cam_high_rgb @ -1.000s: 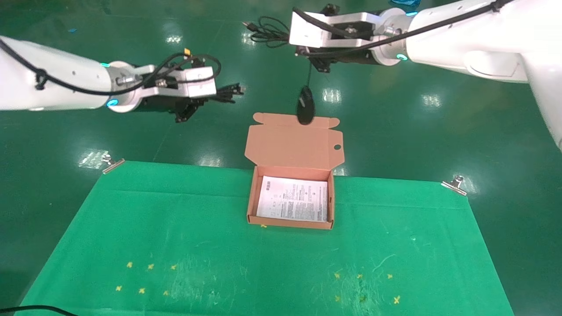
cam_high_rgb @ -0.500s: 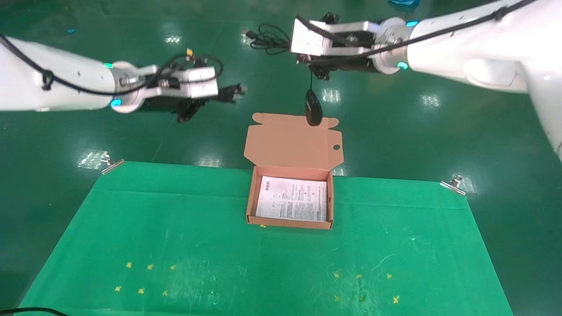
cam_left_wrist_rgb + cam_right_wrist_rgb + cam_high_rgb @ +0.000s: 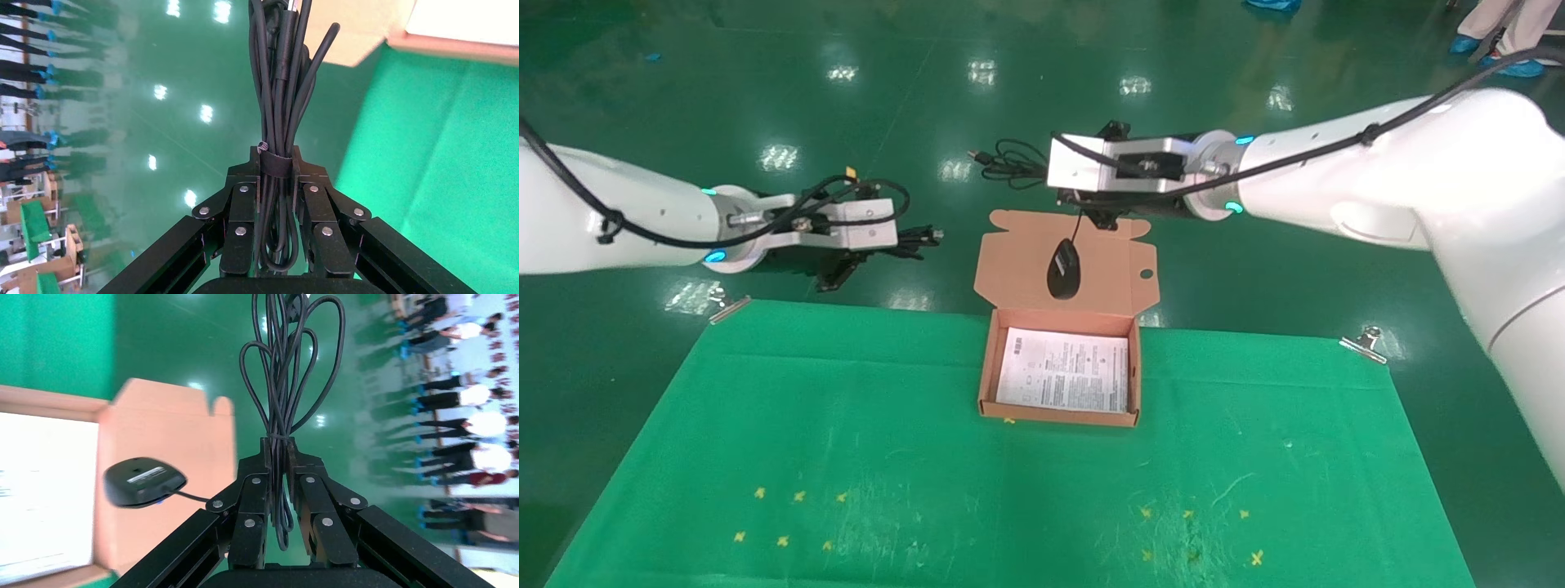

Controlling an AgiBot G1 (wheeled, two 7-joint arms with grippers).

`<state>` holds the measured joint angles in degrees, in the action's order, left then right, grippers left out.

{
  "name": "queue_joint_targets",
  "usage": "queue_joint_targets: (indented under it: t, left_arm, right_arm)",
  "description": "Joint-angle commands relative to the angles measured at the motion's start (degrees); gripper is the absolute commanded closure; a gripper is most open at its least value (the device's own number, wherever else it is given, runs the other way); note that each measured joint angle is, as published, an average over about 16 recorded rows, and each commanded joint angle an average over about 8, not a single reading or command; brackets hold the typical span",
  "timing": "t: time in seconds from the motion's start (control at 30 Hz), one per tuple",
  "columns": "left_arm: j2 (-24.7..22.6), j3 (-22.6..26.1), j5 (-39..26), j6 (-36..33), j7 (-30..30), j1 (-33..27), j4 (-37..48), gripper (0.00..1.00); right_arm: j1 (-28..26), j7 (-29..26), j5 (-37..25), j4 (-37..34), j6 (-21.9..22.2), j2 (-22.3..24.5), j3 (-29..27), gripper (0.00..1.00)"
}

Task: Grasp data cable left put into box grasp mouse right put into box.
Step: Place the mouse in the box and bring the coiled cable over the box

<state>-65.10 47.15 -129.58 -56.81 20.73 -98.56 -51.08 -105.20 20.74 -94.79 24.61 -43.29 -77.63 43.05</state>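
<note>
My right gripper [image 3: 284, 496] pinches the cord, the mouse [image 3: 1064, 269] dangling over the box [image 3: 1060, 408] lid, so I'd lower slowly (left gripper [image 3: 275, 202] clamps the data cable [image 3: 283, 92]).

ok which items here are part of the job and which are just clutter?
Job:
- data cable, clamped in left gripper
- mouse, dangling by its cord from right gripper
- box, open, leaflet inside

Lying about:
- green cloth
- metal clips at its corners
</note>
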Motion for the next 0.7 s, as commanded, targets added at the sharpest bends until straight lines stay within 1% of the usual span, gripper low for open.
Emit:
queue_joint_targets:
  t: [0.03,0.37,0.7]
  left_arm:
    - [0.6,0.4,-1.1,-0.8,1.2,0.7,-1.3,1.0]
    - [4.2,1.0,-4.4,-5.2,6.8,2.5,-6.6,1.0]
    - [4.9,1.1,-5.4,-6.1,8.8,3.2,-9.2,1.0]
  right_arm:
    - [0.8,-0.6,0.2,0.2,0.0,-0.2,0.7,1.0]
    - [4.0,-4.4,2.6,2.1,2.0,-0.5,6.0,1.0]
    - [6.4,-8.1,5.8,4.6,3.5,-0.7,11.4,1.0]
